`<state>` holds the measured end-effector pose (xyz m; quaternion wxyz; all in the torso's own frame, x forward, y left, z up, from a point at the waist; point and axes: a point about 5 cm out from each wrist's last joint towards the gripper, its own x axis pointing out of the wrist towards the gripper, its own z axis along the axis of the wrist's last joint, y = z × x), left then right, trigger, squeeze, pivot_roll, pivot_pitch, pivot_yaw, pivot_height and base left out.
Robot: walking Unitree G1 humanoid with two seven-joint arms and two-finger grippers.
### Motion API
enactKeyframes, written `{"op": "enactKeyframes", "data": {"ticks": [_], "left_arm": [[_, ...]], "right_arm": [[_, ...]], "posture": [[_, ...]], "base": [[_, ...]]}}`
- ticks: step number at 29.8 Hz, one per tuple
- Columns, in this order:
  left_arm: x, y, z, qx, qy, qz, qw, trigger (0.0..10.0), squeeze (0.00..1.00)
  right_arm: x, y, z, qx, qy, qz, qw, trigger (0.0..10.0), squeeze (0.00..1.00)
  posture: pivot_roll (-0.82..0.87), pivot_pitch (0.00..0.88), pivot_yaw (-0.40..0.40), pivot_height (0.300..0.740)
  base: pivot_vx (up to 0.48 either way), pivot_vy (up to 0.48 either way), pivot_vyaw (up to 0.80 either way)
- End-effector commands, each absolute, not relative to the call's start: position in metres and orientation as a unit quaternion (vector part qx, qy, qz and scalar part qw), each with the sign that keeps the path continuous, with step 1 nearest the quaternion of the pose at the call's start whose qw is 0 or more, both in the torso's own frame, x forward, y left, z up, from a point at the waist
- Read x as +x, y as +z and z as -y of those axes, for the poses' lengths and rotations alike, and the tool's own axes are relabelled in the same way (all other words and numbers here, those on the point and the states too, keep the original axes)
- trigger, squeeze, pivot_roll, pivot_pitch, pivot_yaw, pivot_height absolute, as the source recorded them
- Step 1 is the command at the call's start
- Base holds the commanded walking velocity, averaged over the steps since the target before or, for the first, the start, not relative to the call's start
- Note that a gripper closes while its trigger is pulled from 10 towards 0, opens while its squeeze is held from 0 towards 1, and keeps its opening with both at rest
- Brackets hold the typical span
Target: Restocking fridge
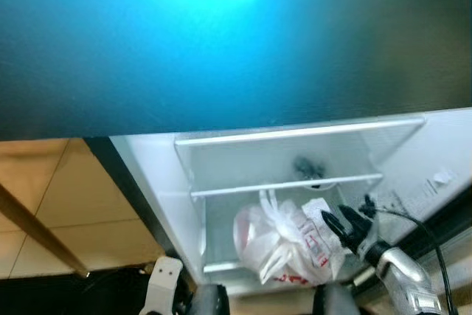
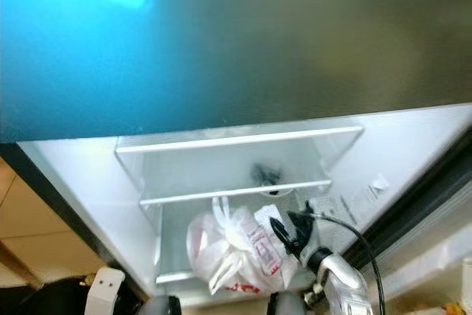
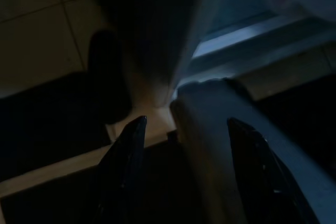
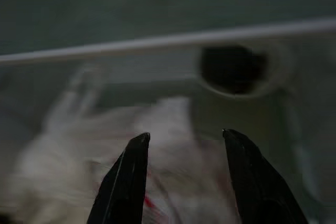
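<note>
The white plastic bag (image 1: 284,245) slumps in the fridge's bottom compartment (image 1: 221,215) under the shelf (image 1: 287,184) — soft, light, slippery, best pinched by its knotted handles — with the right gripper (image 1: 346,225) beside it, fingers apart, holding nothing.

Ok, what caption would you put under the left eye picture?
Right gripper, open, beside a white plastic bag on the open fridge's lower shelf.
</note>
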<state>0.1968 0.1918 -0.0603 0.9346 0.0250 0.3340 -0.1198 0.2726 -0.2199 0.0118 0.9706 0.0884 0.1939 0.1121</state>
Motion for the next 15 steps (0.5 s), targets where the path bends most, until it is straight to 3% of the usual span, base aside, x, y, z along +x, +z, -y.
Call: {"op": "enactKeyframes", "data": {"ticks": [1, 8, 15], "left_arm": [[0.196, -0.063, -0.189, 0.017, -0.113, -0.341, 0.933, 10.0, 0.00], [0.201, -0.063, -0.184, 0.014, -0.108, -0.343, 0.933, 10.0, 0.00], [0.201, -0.062, -0.186, 0.014, -0.095, -0.334, 0.938, 10.0, 0.00]], "right_arm": [[0.260, -0.003, 0.223, 0.085, 0.075, -0.216, 0.970, 10.0, 0.00], [0.243, -0.019, 0.226, 0.084, 0.035, -0.236, 0.967, 10.0, 0.00], [0.236, -0.031, 0.215, 0.083, 0.019, -0.258, 0.962, 10.0, 0.00]], "posture": [[-0.04, 0.057, 0.022, 0.588], [-0.04, 0.034, 0.021, 0.588], [-0.04, 0.023, 0.021, 0.617]], "base": [[0.000, 0.000, 0.00], [0.000, 0.000, 0.00], [0.000, 0.000, 0.00]]}}
